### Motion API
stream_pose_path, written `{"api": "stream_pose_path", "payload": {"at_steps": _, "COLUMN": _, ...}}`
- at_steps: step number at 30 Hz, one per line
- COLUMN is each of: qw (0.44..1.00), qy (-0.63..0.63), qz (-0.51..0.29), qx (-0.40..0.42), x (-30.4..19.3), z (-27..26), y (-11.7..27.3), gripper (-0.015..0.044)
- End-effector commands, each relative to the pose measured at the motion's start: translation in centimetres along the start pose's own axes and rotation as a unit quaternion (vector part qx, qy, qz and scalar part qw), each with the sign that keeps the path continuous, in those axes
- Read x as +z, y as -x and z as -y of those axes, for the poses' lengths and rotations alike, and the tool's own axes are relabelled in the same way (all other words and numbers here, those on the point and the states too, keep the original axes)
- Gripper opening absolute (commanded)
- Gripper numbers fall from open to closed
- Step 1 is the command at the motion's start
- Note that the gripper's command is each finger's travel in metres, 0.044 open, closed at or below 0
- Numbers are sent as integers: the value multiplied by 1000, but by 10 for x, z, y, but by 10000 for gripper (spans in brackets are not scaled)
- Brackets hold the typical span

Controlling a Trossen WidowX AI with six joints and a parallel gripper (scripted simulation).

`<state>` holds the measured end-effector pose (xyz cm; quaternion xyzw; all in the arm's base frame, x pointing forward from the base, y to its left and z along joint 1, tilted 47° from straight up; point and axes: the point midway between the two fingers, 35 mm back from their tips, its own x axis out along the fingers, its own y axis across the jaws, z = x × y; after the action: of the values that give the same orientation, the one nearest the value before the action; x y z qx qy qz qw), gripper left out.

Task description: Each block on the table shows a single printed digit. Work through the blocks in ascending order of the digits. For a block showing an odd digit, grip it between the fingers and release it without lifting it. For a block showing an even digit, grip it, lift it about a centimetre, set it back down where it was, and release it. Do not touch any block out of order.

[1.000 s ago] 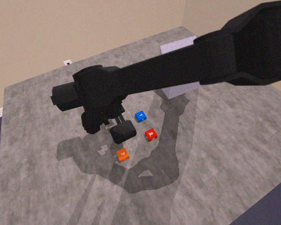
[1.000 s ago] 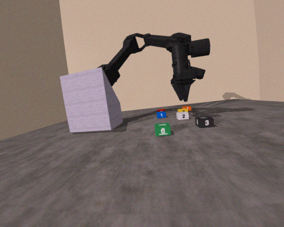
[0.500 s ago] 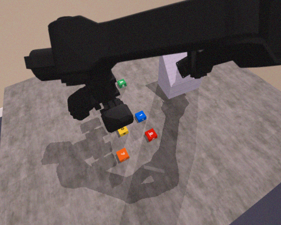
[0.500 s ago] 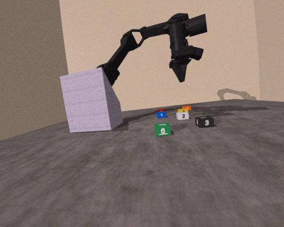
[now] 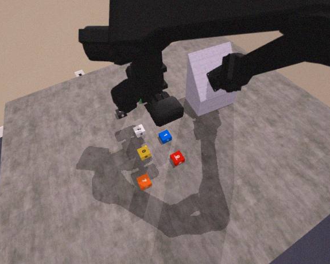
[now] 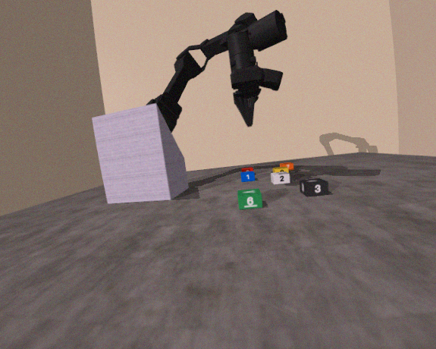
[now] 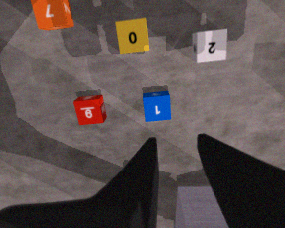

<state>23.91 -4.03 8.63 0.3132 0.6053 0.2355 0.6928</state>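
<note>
My gripper (image 6: 249, 124) (image 7: 176, 142) hangs high above the table, its fingers partly open with nothing between them. In the wrist view the blue 1 block (image 5: 165, 136) (image 6: 247, 177) (image 7: 157, 107) lies just beyond the left fingertip. The yellow 0 block (image 5: 144, 152) (image 7: 133, 36), white 2 block (image 5: 139, 131) (image 6: 280, 178) (image 7: 212, 46), red underlined 9 block (image 5: 177, 158) (image 7: 90, 110) and orange 7 block (image 5: 144, 182) (image 6: 287, 166) (image 7: 52, 15) stand on the table. The black 3 block (image 5: 121, 114) (image 6: 314, 187) and green underlined 6 block (image 6: 249, 199) are mostly hidden by the arm in the top view.
A large pale purple wedge-shaped block (image 5: 218, 104) (image 6: 133, 155) (image 7: 195, 204) stands near the arm's base, on the blue block's side away from the yellow block. The arm's shadow falls across the table around the blocks.
</note>
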Motion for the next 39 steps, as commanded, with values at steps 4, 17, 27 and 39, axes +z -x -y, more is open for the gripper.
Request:
{"api": "stream_pose_path", "payload": {"at_steps": 4, "qw": 1000, "qy": 6, "qz": -3, "qx": 0, "x": -21, "z": 3, "y": -4, "gripper": 120}}
{"api": "stream_pose_path", "payload": {"at_steps": 17, "qw": 1000, "qy": 7, "qz": -3, "qx": 2, "x": -21, "z": 2, "y": -85, "gripper": 400}}
{"api": "stream_pose_path", "payload": {"at_steps": 27, "qw": 1000, "qy": 7, "qz": -3, "qx": 1, "x": -21, "z": 3, "y": -95, "gripper": 400}}
{"api": "stream_pose_path", "payload": {"at_steps": 39, "qw": 1000, "qy": 7, "qz": -3, "qx": 2, "x": -21, "z": 2, "y": -114, "gripper": 400}}
